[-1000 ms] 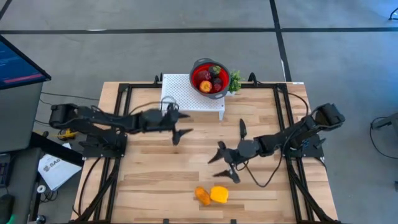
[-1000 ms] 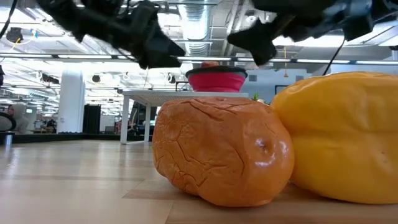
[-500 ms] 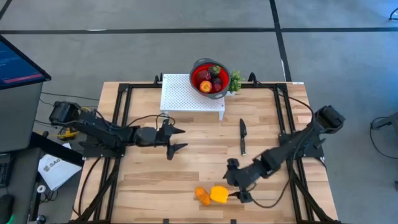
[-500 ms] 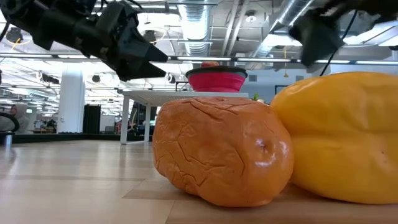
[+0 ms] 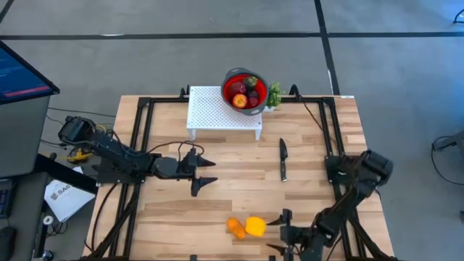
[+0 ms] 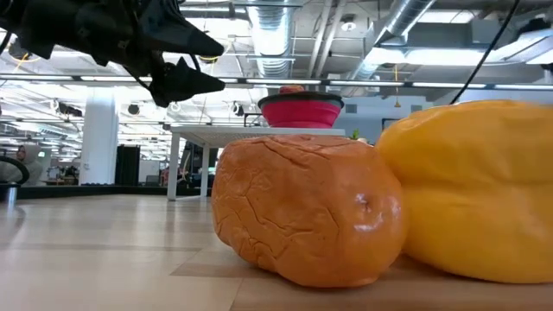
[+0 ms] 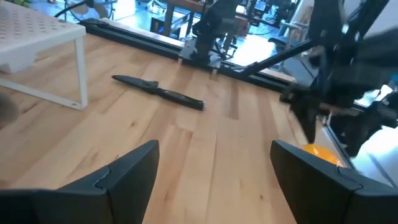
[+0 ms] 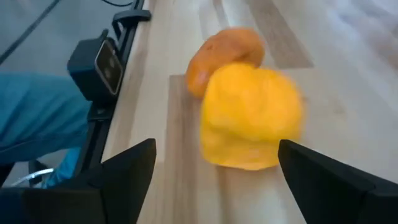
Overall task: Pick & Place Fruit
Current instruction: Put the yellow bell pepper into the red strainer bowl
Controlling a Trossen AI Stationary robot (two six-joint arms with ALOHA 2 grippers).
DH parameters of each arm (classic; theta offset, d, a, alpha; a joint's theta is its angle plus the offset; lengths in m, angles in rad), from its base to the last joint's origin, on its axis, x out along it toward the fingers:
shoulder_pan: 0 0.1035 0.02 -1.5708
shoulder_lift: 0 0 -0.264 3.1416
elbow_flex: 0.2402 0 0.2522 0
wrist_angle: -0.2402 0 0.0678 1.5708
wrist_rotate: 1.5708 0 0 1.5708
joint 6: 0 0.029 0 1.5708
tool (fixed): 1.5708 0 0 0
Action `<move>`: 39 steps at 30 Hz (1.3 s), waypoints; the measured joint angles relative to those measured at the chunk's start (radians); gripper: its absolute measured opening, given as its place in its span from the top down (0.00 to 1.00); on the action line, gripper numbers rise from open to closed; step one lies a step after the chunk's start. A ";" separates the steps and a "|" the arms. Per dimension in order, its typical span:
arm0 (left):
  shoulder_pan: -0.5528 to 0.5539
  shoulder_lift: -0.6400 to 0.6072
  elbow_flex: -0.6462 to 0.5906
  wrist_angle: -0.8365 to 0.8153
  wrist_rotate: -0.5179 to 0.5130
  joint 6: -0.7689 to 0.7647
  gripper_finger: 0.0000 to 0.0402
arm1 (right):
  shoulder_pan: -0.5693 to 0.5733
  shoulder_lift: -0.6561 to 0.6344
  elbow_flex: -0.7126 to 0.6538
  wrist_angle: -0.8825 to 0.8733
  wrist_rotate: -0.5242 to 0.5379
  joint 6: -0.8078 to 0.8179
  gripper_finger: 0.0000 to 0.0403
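Observation:
A yellow fruit and an orange fruit lie side by side, touching, on the table near its near edge. They fill the low view, the orange fruit left of the yellow fruit. My right gripper is open just right of the yellow fruit, fingers pointing left at it without touching. My left gripper hovers open over the table's middle left, holding nothing. The red bowl with several fruit pieces stands on a white rack at the far edge.
A black knife lies on the table right of centre, also in the left wrist view as the knife. A green leafy piece sits beside the bowl. Black frame rails run along both table sides. Bare wood lies between the rack and the two fruits.
My right gripper has dropped and swung from the table's middle toward the near edge, ending right of the yellow fruit and pointing left at it. My left gripper has drawn back toward the near left. Both fruits have stayed put.

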 joint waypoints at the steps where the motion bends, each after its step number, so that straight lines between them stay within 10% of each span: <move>1: -0.003 0.000 0.000 0.002 -0.002 -0.005 0.25 | 0.000 0.030 0.000 0.036 0.007 0.005 0.17; 12: -0.002 0.000 0.000 0.004 -0.074 -0.021 0.25 | -0.051 0.170 0.001 0.094 0.023 0.160 0.18; 33: -0.002 0.000 0.000 0.003 -0.104 -0.024 0.25 | -0.182 0.141 -0.009 0.158 -0.199 -0.176 0.02; 39: -0.002 0.000 0.000 0.003 -0.105 -0.024 0.25 | -0.211 0.143 -0.156 0.475 -0.188 -0.276 0.04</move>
